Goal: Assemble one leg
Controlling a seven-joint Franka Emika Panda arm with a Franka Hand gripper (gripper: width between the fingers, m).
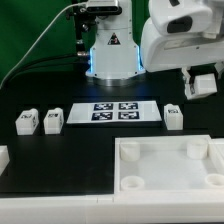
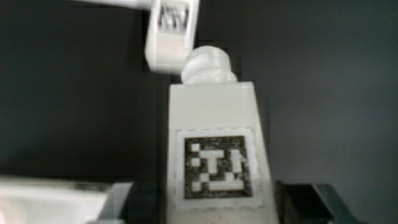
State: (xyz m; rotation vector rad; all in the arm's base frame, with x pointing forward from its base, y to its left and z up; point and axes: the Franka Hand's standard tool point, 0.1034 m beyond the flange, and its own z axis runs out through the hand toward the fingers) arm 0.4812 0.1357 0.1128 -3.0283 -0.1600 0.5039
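Observation:
My gripper hangs above the table at the exterior view's right, shut on a leg. In the wrist view this leg fills the middle, its square tag facing the camera and its rounded tip pointing away. The dark fingers press on both of its sides, with the gripper closed around it. Three more legs lie on the black table: two at the left and one at the right, below the gripper.
The marker board lies mid-table. The large white tray-like part with corner sockets fills the front right. A white piece sits at the left edge. A blurred white piece shows beyond the held leg.

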